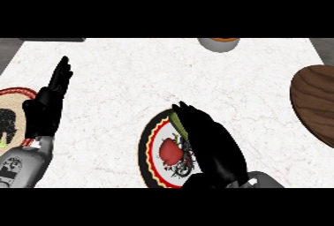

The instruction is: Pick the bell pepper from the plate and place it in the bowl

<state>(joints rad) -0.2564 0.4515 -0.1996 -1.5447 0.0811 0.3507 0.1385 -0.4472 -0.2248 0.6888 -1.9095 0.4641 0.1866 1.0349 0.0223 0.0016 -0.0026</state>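
A green bell pepper (pixel 169 150) lies on a round plate (pixel 149 145) with a red and black patterned rim, at the lower middle of the counter. My right hand (pixel 215 148) hovers over the plate's right half, just to the right of the pepper. Its fingers are straight, point up and to the left, and hide part of the plate. A brown wooden board (pixel 314 103) sits at the right edge, partly cut off. My left hand (pixel 47 103) rests open at the left, fingers up.
A second patterned plate (pixel 12 95) shows at the left edge, partly behind my left forearm. A grey container (pixel 218 44) with something orange in it stands at the counter's far edge. White marble counter lies between the plate and the board.
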